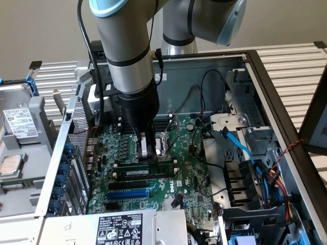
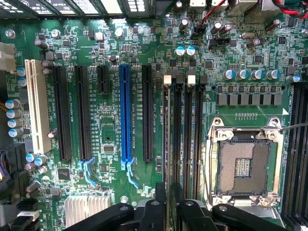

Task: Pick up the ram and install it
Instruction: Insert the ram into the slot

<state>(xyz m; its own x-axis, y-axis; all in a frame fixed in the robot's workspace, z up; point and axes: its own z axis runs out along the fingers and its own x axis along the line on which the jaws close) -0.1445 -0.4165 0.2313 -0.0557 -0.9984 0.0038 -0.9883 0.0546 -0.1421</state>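
Black metal claw (image 2: 168,204) sits lowest over the board, fingers pinching the long flat green ram (image 1: 144,172) edge-on in a black plastic memory slot (image 2: 177,139), beside the square silver CPU socket (image 2: 243,163), inside the open steel computer case (image 1: 255,76).

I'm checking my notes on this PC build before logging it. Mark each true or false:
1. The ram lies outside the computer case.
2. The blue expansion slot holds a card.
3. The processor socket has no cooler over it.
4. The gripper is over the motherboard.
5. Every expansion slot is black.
1. False. The ram is inside the case, at the black memory slots, between the fingers of the gripper.
2. False. The blue expansion slot is empty.
3. True. The processor socket is uncovered.
4. True. The gripper is low over the motherboard, beside the socket.
5. False. One slot is blue, and a white slot stands at the board's edge.
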